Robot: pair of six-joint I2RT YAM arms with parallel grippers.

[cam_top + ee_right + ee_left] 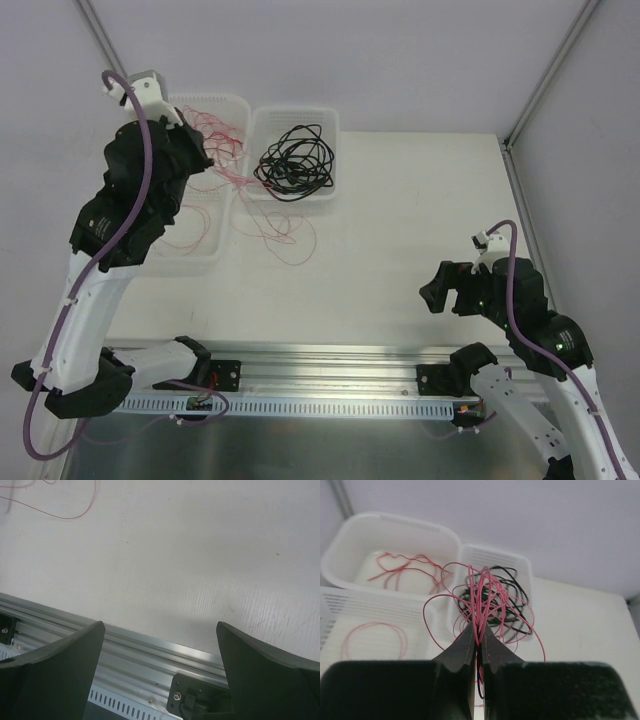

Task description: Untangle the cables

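White surface (420, 200) bears a basket (293, 110) of black cables (295, 160); just left of it the left pincer (477, 645) is clenched on red wires (485, 597) stretching toward that basket. Far from it, the right pincer (160, 625) gapes empty.

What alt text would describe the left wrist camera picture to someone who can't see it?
The left gripper pinches a bunch of red wires that loop upward. Behind them a white basket holds tangled black cables; two more baskets at left hold loose red wires.

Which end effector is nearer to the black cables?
Left: the left end effector grips red wires beside the black cables; the right end effector hangs open above the table, far away.
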